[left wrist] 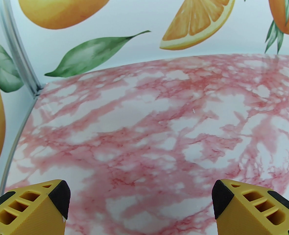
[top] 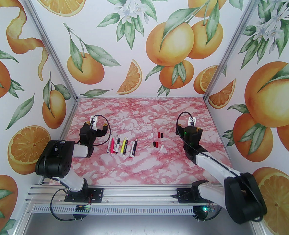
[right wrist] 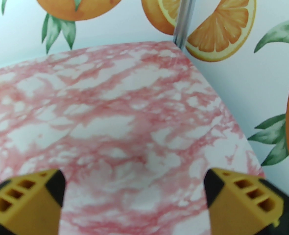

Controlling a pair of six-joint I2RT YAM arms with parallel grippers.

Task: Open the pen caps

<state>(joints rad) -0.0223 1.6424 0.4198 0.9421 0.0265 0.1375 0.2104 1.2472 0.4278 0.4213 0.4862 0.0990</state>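
Several slim pens lie side by side at the middle of the pink marble table, mostly white barrels plus a pink one and a yellow one. To their right, several small pen caps lie loose in white, red, black and dull yellow. My left gripper hovers left of the pens, open with nothing between its yellow fingers. On the other side of the caps, my right gripper is open too, its fingers wide apart over bare table.
Orange-print walls enclose the table on the left, back and right, with metal corner posts at the back corners. The arm bases sit on an aluminium rail at the near edge. Bare marble stretches behind and in front of the pens.
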